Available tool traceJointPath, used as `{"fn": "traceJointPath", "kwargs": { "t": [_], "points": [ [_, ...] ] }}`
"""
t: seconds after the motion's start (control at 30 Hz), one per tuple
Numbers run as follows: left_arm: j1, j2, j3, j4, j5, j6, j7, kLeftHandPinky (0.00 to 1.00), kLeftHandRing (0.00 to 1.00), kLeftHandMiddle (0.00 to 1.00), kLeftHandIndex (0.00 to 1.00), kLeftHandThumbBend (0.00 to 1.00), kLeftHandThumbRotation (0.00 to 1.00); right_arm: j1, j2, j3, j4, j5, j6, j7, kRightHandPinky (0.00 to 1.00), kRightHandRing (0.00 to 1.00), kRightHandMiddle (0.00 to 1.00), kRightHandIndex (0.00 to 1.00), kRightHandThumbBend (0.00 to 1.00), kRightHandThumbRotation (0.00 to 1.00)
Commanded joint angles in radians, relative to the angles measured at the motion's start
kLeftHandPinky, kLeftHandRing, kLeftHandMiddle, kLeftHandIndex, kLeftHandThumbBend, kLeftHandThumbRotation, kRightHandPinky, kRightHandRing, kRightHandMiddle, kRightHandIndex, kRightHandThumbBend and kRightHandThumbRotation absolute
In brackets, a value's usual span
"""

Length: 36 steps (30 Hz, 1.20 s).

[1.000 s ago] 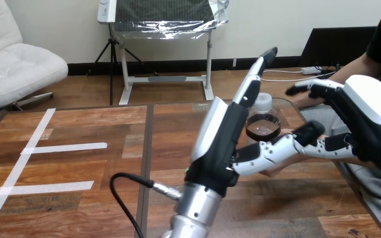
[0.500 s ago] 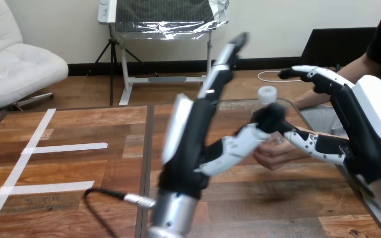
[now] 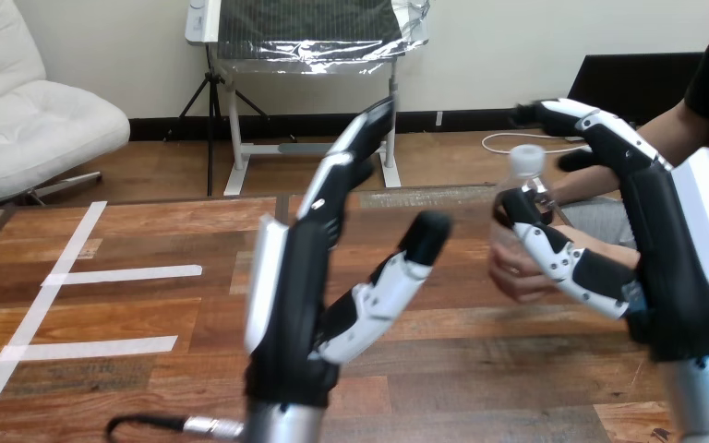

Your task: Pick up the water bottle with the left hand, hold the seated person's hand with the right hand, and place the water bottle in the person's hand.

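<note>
The water bottle (image 3: 524, 180), clear with a white cap, stands upright in the person's hand (image 3: 514, 274) over the table's right side. My left hand (image 3: 300, 295) is raised at the middle of the view, open, fingers straight and thumb spread, well to the left of the bottle and holding nothing. On the right, my right hand (image 3: 678, 249) is open too. Its fingers point up and away behind the bottle, and its thumb reaches across in front of the person's hand without curling round it.
The wooden table (image 3: 148, 323) stretches out to the left, with white tape lines (image 3: 120, 274) on it. The person's forearm (image 3: 609, 245) comes in from the right, behind my right hand.
My left hand has let go of the bottle and drawn back to the left. The bottle now stays upright in the person's hand. My right hand has risen, fingers spread wider.
</note>
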Motion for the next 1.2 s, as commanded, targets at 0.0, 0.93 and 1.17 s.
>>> {"fn": "traceJointPath", "kwargs": {
  "t": [0.0, 0.93, 1.17],
  "points": [
    [0.013, -0.005, 0.037, -0.035, 0.032, -0.068, 0.023, 0.81, 0.86, 0.87, 0.86, 0.50, 0.70, -0.021, 0.042, 0.029, 0.062, 0.039, -0.099, -0.024, 0.62, 0.78, 0.82, 0.73, 0.21, 0.00],
    [0.178, -0.001, 0.064, -0.019, 0.133, -0.157, 0.209, 0.70, 0.79, 0.81, 0.81, 0.38, 0.73, 0.012, 0.155, 0.122, 0.197, 0.036, -0.241, -0.036, 0.60, 0.76, 0.82, 0.74, 0.04, 0.00],
    [0.191, 0.009, 0.058, -0.023, 0.151, -0.148, 0.232, 0.68, 0.78, 0.81, 0.81, 0.36, 0.68, 0.008, 0.146, 0.128, 0.202, 0.044, -0.247, -0.025, 0.60, 0.76, 0.81, 0.73, 0.05, 0.00]
  ]
}}
